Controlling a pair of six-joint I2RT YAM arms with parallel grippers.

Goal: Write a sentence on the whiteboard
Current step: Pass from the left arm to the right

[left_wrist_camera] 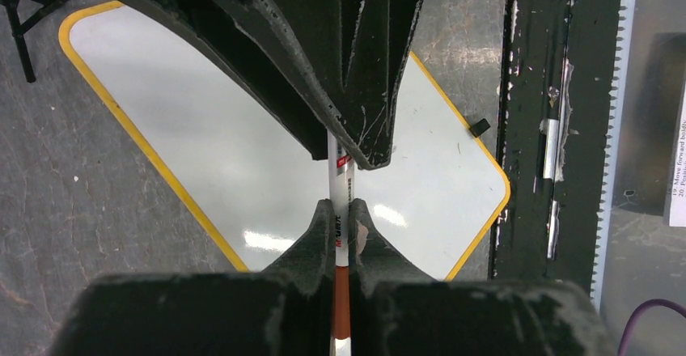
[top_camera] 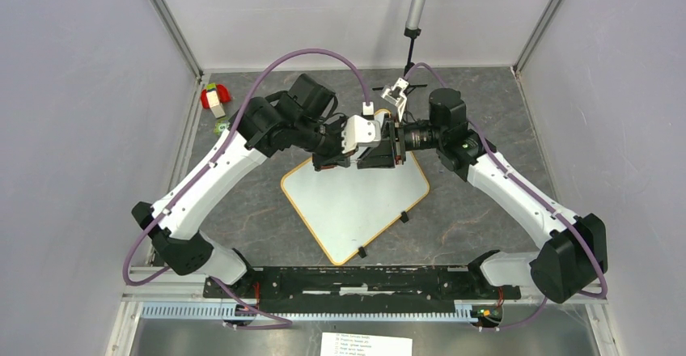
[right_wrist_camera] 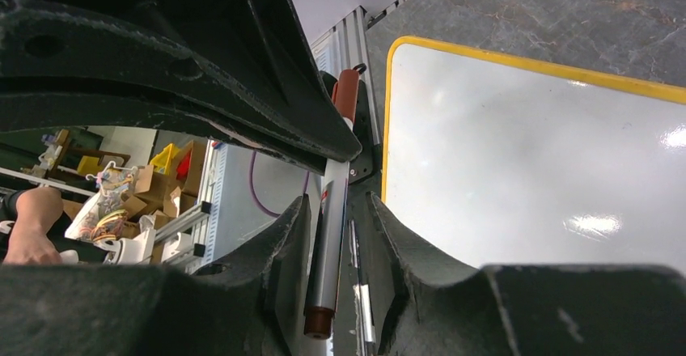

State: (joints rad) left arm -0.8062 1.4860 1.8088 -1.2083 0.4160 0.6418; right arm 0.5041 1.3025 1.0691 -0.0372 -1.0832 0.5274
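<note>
The whiteboard lies flat mid-table, turned like a diamond, with a yellow rim and a blank white face; no sentence shows on it. It also shows in the left wrist view and the right wrist view. My left gripper is shut on a white marker with a brown-red cap, held above the board's far corner. My right gripper faces it with its jaws around the marker's barrel, a gap showing on one side. Both grippers meet in the top view, left and right.
Two black clips sit on the board's near-right edge. A red and white object stands at the back left. A pole on a small stand is at the back. A black rail and a printed sheet are at the near edge.
</note>
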